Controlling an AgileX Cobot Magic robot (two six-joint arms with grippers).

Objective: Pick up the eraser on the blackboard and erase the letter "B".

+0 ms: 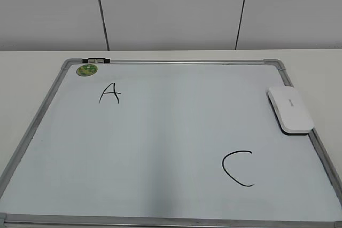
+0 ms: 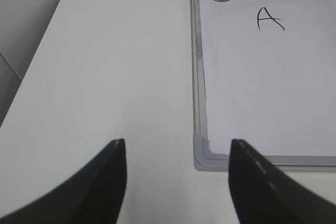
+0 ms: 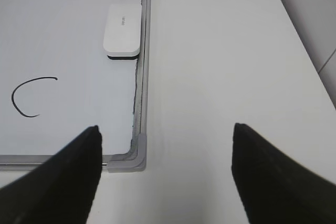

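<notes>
The blackboard [image 1: 171,148] is a white dry-erase board with a silver frame, lying flat on the table. It bears a black "A" [image 1: 110,93] and a black "C" [image 1: 238,168]. No letter "B" shows on it in any view. The white eraser [image 1: 289,109] lies at the board's right edge; it also shows in the right wrist view [image 3: 123,30]. My left gripper [image 2: 176,150] is open and empty over the table by the board's near left corner. My right gripper [image 3: 165,135] is open and empty by the near right corner. Neither gripper shows in the exterior view.
A small round green magnet [image 1: 87,70] sits at the board's far left corner, next to a black and silver clip [image 1: 96,60] on the frame. White table [image 2: 115,66] surrounds the board. A panelled wall [image 1: 171,9] stands behind.
</notes>
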